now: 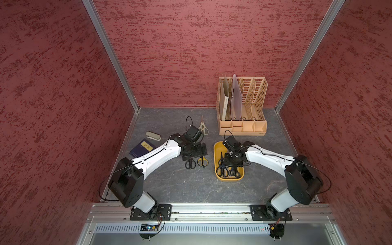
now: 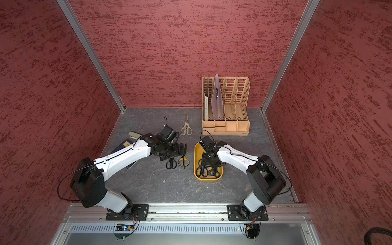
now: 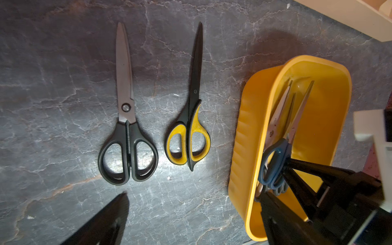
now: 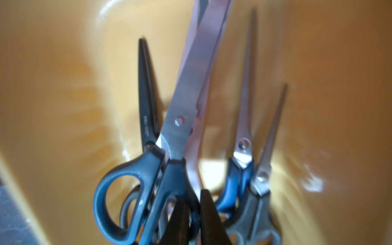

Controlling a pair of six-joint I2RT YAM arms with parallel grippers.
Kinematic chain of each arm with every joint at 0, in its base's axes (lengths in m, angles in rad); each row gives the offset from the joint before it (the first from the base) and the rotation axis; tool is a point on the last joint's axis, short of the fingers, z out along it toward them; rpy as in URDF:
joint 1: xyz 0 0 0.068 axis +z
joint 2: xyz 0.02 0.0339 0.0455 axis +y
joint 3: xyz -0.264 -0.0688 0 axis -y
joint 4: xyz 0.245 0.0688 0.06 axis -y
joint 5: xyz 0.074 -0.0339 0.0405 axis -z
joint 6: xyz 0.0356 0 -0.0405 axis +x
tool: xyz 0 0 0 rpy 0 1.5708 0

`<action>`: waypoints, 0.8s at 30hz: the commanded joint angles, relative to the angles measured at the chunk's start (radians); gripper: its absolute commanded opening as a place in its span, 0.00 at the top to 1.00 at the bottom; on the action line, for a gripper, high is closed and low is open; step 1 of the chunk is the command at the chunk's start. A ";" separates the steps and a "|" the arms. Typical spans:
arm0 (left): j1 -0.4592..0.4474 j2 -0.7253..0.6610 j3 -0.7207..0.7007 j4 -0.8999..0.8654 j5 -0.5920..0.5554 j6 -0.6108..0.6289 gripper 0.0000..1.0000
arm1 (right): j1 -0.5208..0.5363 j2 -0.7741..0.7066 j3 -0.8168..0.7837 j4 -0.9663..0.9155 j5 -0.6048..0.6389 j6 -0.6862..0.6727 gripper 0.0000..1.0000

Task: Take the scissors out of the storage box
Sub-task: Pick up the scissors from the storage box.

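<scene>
The yellow storage box (image 1: 218,148) stands right of centre with several scissors (image 1: 222,169) in it. My right gripper (image 4: 193,197) reaches down into the box (image 4: 63,84). It is shut on a handle loop of the large dark-blue-handled scissors (image 4: 180,127), next to blue-handled scissors (image 4: 244,148) and a grey-handled pair (image 4: 263,191). My left gripper (image 3: 195,220) hangs open over the table. Under it, side by side outside the box, lie black-handled scissors (image 3: 127,135) and yellow-black scissors (image 3: 191,131). Cream-handled scissors (image 2: 186,128) lie farther back.
A tall tan file organizer (image 1: 242,106) with folders stands at the back right, just behind the box. At the left lie a grey stapler (image 1: 153,136) and a dark blue book (image 1: 142,147), partly under my left arm. Red walls close in three sides.
</scene>
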State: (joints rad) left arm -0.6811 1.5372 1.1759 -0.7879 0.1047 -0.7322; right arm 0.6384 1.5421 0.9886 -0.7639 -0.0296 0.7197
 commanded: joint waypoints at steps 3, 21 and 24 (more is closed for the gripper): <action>-0.005 0.016 -0.011 0.150 0.152 -0.021 0.10 | -0.006 -0.118 0.068 -0.086 0.016 -0.035 0.95; 0.060 0.036 -0.181 0.761 0.525 -0.259 0.49 | -0.006 -0.023 0.239 -0.053 -0.153 -0.092 0.97; 0.064 0.031 -0.194 0.771 0.532 -0.260 0.59 | -0.007 -0.009 0.249 -0.055 -0.151 -0.100 0.97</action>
State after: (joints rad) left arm -0.6224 1.5696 0.9981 -0.0692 0.6056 -0.9863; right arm 0.6373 1.5265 1.1957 -0.8230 -0.1616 0.6418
